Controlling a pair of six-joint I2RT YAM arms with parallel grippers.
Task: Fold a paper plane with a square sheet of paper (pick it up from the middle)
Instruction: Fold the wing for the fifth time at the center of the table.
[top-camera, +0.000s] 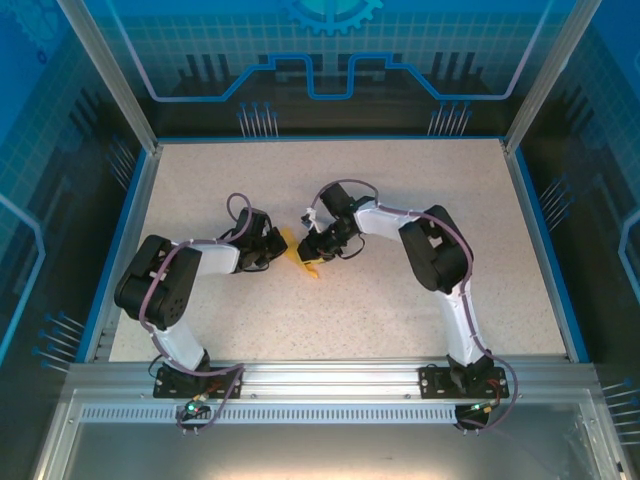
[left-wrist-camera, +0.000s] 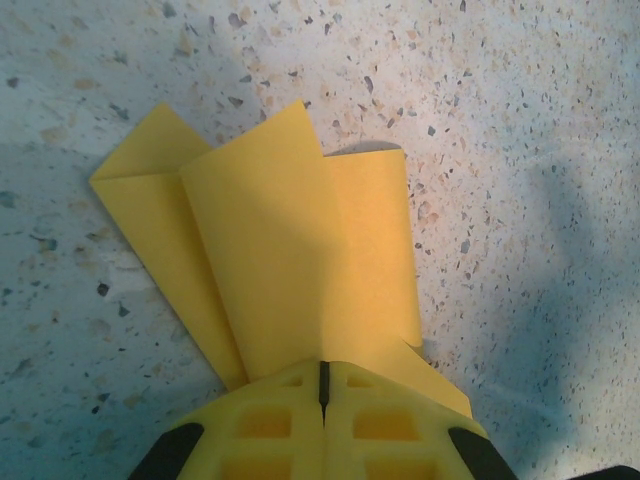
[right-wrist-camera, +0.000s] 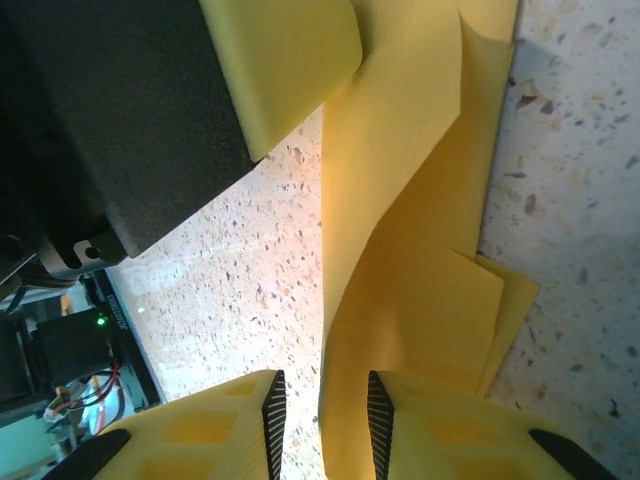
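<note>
**Left claw anchoring the part-folded sheet; right claw parted about its edge**

Your left claw (left-wrist-camera: 323, 372) has its yellow fingers pressed together, the seam between them shut. The thin orange-yellow paper sheet (left-wrist-camera: 300, 250) runs in at their tips. Read this as a clamp that anchors the sheet so a fold can be worked from the other side. From there the sheet fans out over the pale speckled bench (left-wrist-camera: 520, 120) in several overlapping flaps, one curling up at its far edge. Your right claw (right-wrist-camera: 320, 405) stands with its fingers apart. The sheet's edge rises in the gap, close against one finger but not squeezed. From above, both claws meet near the bench's middle with the sheet between them. The left fingers hide the portion of sheet they cover, and how many layers lie there. The overhead view is too small to show the folds.
</note>
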